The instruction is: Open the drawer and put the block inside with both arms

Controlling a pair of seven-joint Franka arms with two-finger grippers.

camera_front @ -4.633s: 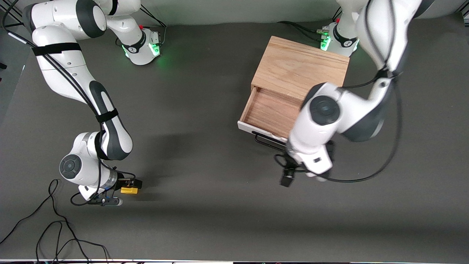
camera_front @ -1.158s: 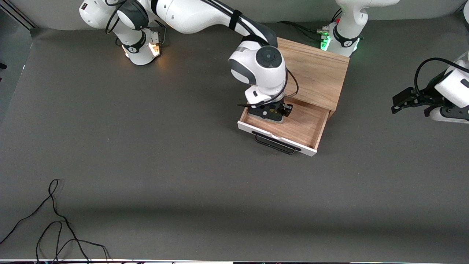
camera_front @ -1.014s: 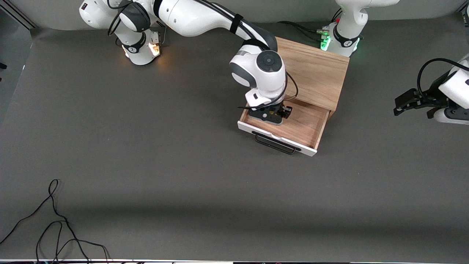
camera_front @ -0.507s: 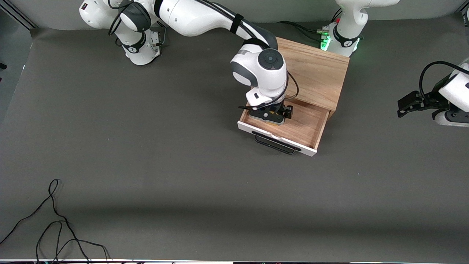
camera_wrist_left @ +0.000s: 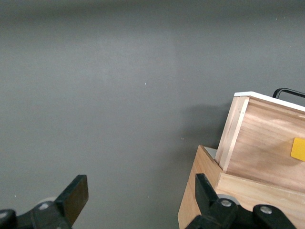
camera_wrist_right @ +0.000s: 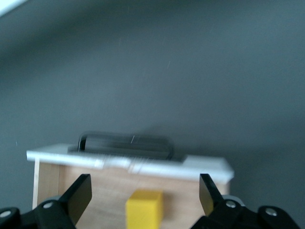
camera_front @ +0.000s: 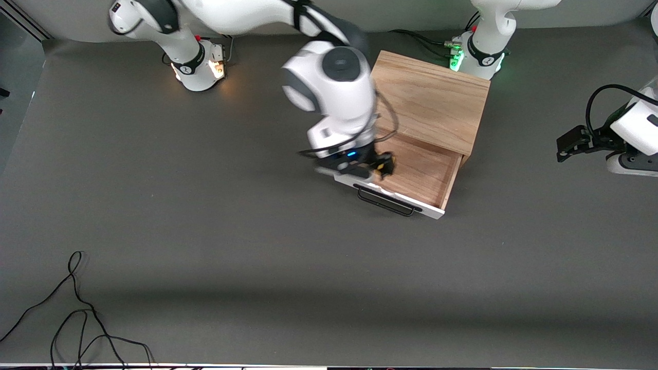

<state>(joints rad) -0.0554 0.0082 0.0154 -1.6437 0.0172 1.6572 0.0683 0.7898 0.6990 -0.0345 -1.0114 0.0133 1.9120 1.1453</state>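
The drawer (camera_front: pixel 433 211) of the wooden box (camera_front: pixel 432 97) stands pulled open, with its white front panel and black handle (camera_front: pixel 385 203) toward the front camera. The yellow block (camera_wrist_right: pixel 144 205) lies on the drawer floor close to the front panel, toward the right arm's end. It also shows in the left wrist view (camera_wrist_left: pixel 299 149) and, partly hidden by the gripper, in the front view (camera_front: pixel 380 166). My right gripper (camera_front: pixel 371 167) is open and empty above that end of the drawer, its fingers (camera_wrist_right: pixel 83 190) apart over the block. My left gripper (camera_front: pixel 564 146) is open and empty, waiting over bare table beside the box.
A loose black cable (camera_front: pixel 77 308) lies on the table near the front camera at the right arm's end. The box's top is bare. The left wrist view shows the drawer's side wall (camera_wrist_left: pixel 257 138) and grey table.
My right gripper has let go of the block and risen out of the drawer toward the right arm's end, leaving the block on the drawer floor. The left arm has risen and moved away from the drawer.
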